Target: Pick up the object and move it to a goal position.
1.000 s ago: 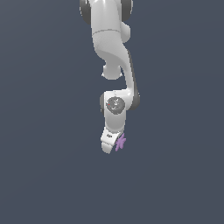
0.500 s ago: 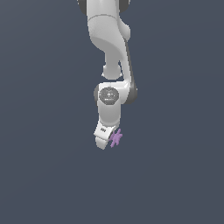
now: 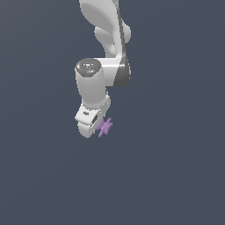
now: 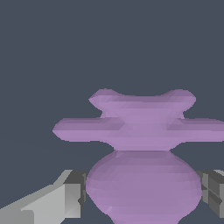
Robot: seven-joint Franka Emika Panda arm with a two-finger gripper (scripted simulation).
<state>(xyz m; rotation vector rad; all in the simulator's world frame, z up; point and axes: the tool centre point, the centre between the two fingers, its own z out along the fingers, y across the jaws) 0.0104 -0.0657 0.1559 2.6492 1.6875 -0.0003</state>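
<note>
The white gripper [image 3: 100, 127] hangs closed on the purple object [image 3: 104, 126]; its fingers [image 4: 72, 194] press the bulbous body from both sides. The fins jut toward the exterior view's right.

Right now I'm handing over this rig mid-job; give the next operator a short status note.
Gripper: shut on the purple spiked object, with fingers pressed against both sides of its rounded body in the wrist view.
Object: carried at the gripper's tip, nothing visibly beneath it in either view.
Done: the pick-up.
Left: carry it to the goal and finish there. No goal marker shows in either view, so confirm the target before moving.
</note>
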